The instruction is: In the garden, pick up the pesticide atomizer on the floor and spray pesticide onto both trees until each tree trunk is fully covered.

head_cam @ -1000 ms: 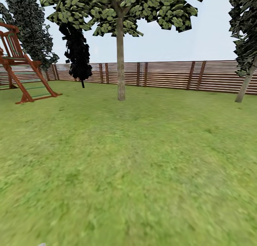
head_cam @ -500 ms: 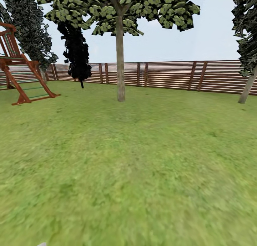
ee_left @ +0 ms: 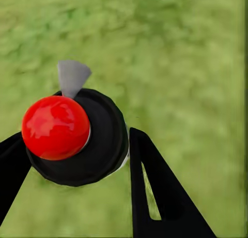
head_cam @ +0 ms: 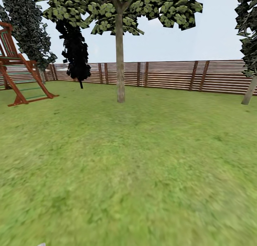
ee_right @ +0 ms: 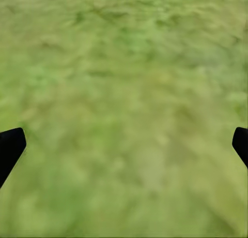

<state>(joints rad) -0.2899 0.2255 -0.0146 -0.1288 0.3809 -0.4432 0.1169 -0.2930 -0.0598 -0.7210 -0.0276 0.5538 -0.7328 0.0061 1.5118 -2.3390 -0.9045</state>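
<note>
My left gripper (ee_left: 72,145) is shut on the pesticide atomizer (ee_left: 77,137), whose round black cap carries a red ball (ee_left: 55,127) and a grey nozzle (ee_left: 72,76); grass lies beneath it. One tree trunk (head_cam: 120,67) rises straight ahead at mid-lawn, pale grey-brown with foliage high overhead. A second leaning trunk (head_cam: 249,92) shows at the right edge. Over bare grass, my right gripper (ee_right: 126,139) is open, its black fingertips (ee_right: 11,145) far apart with nothing between them.
A brown slatted fence (head_cam: 171,75) runs across the back of the lawn (head_cam: 128,167). A red-brown wooden play frame (head_cam: 21,78) stands at the far left. A thin black columnar tree (head_cam: 75,53) rises by the fence.
The whole head view has shifted slightly as the camera moves forward: the centre trunk sits a little lower and larger, and the right trunk has slid toward the edge.
</note>
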